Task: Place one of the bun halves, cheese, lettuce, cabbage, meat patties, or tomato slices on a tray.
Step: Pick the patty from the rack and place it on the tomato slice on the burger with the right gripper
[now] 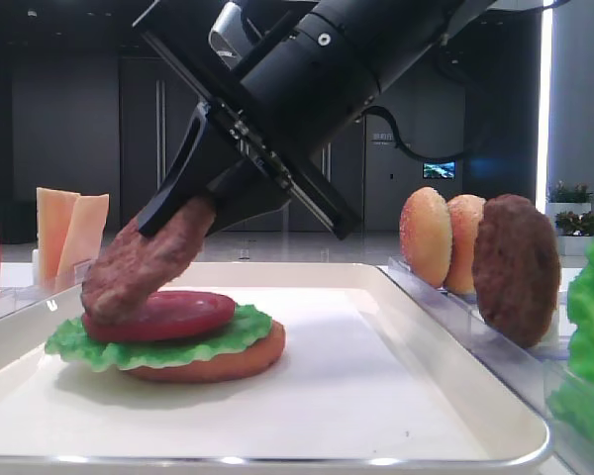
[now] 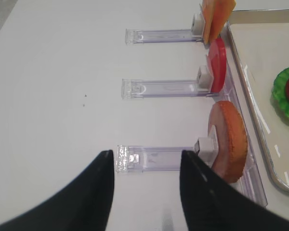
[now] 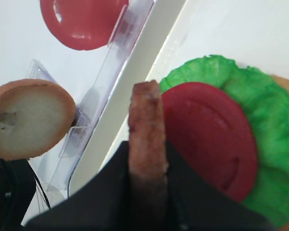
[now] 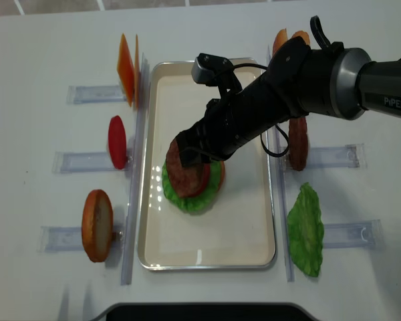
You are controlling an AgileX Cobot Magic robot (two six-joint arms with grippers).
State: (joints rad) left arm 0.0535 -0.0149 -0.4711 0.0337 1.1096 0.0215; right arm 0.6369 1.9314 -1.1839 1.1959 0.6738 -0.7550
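A dark brown meat patty (image 1: 139, 267) (image 3: 147, 122) (image 4: 182, 170) hangs tilted, and my right gripper (image 1: 178, 220) (image 3: 147, 149) (image 4: 195, 155) is shut on its upper part. Its low end reaches the left edge of a red tomato slice (image 1: 178, 315) (image 3: 207, 134). That slice lies on green lettuce (image 1: 223, 336) (image 3: 265, 115) (image 4: 195, 199) over a flat orange bun base (image 1: 233, 364), all in the white tray (image 1: 376, 396) (image 4: 207, 247). My left gripper (image 2: 144, 161) stands open over bare table, left of the tray, facing a clear holder (image 2: 154, 158).
Clear holders flank the tray. On the left stand cheese slices (image 4: 125, 61) (image 2: 216, 14), a tomato slice (image 4: 117, 142) (image 2: 216, 65) and a bun half (image 4: 97, 224) (image 2: 229, 139). On the right stand bun halves (image 1: 426, 237), a second patty (image 1: 515, 267) (image 4: 298, 144) and lettuce (image 4: 306, 231).
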